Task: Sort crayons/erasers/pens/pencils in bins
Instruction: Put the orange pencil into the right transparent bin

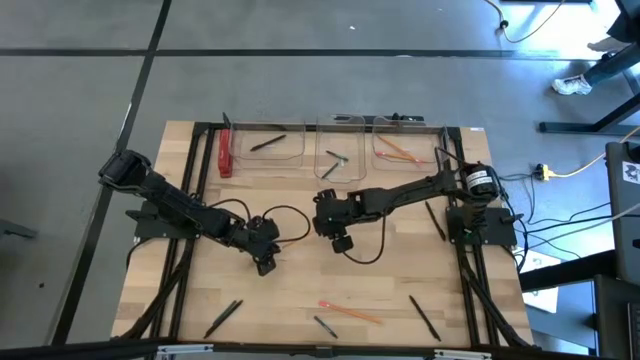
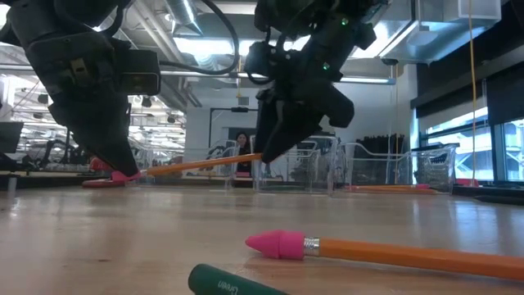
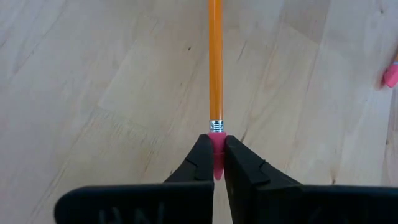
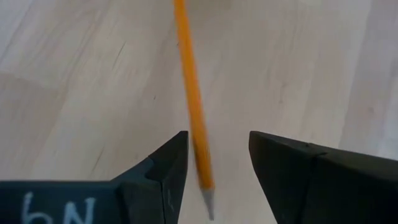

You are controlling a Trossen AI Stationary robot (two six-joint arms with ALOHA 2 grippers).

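An orange pencil (image 2: 196,165) with a pink eraser tip spans the gap between my two grippers at the table's middle. My left gripper (image 1: 266,262) is shut on its eraser end. My right gripper (image 4: 217,152) is open, with one finger on each side of the pencil's sharpened end (image 4: 205,193), touching nothing. Three clear bins stand along the far edge: the left bin (image 1: 265,148) holds a black pen, the middle bin (image 1: 340,152) crayons, and the right bin (image 1: 405,147) pencils. My left gripper pinches the pencil's pink eraser tip (image 3: 216,144) between its two fingertips. The fingers slant down from the table's left, and the pencil runs straight on ahead of them. The pencil slopes upward from the eraser (image 2: 123,174) toward my right gripper, its sharpened end clear of the table.
A red bar (image 1: 225,155) lies left of the left bin. Near the front edge lie two pens side by side, a crayon (image 1: 325,323), another pencil (image 1: 350,312) and a pen (image 1: 425,318). A further pen (image 1: 435,220) lies by the right arm's base.
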